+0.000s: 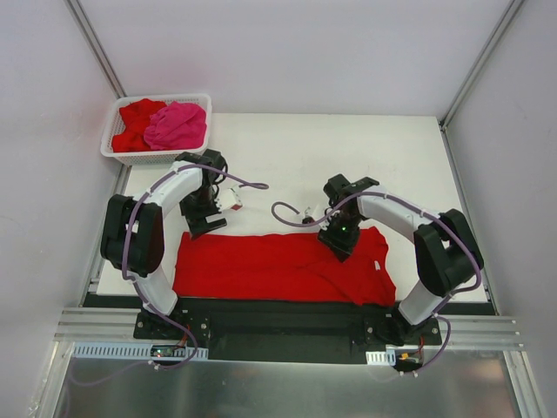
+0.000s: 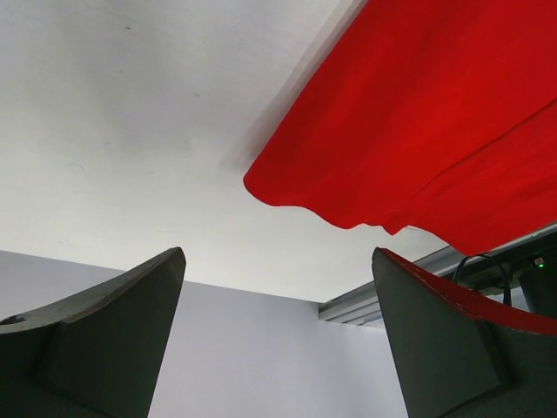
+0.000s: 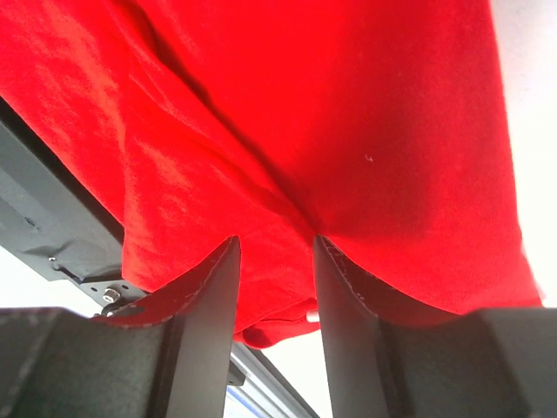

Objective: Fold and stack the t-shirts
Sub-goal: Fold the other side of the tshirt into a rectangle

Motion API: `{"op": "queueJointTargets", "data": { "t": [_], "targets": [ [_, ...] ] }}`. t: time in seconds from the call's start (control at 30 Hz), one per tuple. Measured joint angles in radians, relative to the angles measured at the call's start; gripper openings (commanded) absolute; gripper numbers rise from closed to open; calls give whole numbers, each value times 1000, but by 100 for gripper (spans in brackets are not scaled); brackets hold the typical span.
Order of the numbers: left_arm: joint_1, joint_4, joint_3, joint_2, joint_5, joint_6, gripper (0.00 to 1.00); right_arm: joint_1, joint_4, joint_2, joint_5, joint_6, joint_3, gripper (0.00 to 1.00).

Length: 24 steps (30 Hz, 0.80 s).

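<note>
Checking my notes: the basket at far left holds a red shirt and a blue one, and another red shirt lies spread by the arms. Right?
No. The top view shows a hot pink shirt, not blue, beside the red shirt in the basket. The spread red shirt is right.

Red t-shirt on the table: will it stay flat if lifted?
Probably not: the red t-shirt has soft wrinkles and a wavy edge, so it would likely droop. Pushed, such thin cloth would probably bunch up.
</note>
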Motion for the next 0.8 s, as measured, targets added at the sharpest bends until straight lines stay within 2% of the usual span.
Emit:
{"op": "queueJointTargets", "data": {
  "t": [0.13,0.53,0.63,0.8],
  "targets": [
    [17,0,2,0,-4,0,90,14,16,0,4,0,-13,47],
    [86,7,-55,-74,-6,0,90,20,66,-14,77,-8,-32,49],
    [92,6,-76,-95,-6,0,90,20,77,-14,89,-11,-33,43],
    [93,6,-79,-98,-8,0,90,20,79,-6,85,-17,-33,42]
  ]
}}
